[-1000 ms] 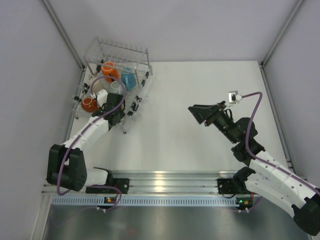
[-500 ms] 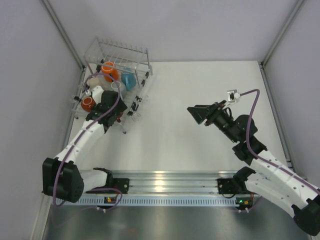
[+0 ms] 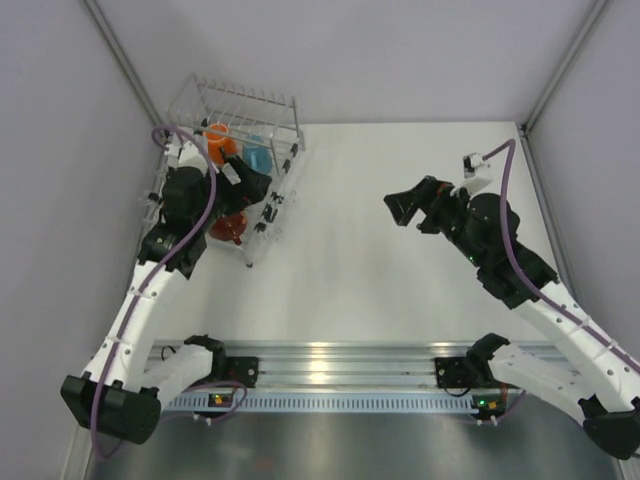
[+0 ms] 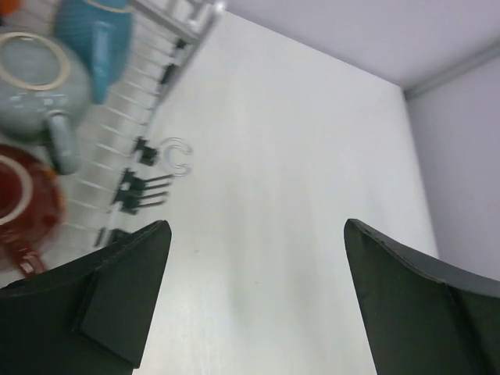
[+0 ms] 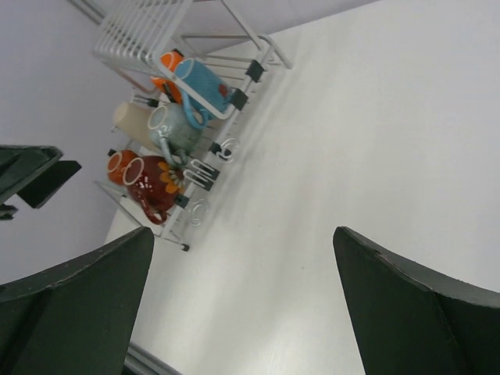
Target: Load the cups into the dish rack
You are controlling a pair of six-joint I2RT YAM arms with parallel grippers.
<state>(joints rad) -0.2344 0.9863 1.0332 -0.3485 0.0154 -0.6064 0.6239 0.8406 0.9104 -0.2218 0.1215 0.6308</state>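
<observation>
The wire dish rack (image 3: 262,104) stands at the table's far left corner with several cups in it. In the right wrist view I see an orange mug (image 5: 167,64), a blue mug (image 5: 200,83), a beige tumbler (image 5: 128,117), a pale mug (image 5: 171,128) and a dark red mug (image 5: 155,184). My left gripper (image 3: 250,184) hangs open and empty above the rack's near half, with the dark red mug (image 4: 22,205) to its lower left. My right gripper (image 3: 404,208) is open and empty above the table's middle right, well away from the rack.
White walls with metal corner posts (image 3: 125,70) close in the table on three sides. The rack's black clips and wire hooks (image 4: 148,187) stick out over the table (image 3: 370,290) on its right side. The arms' base rail (image 3: 330,365) runs along the near edge.
My left gripper has opened and lifted up and further over the rack, uncovering the dark red mug in its near end. My right gripper has opened wider and risen a little.
</observation>
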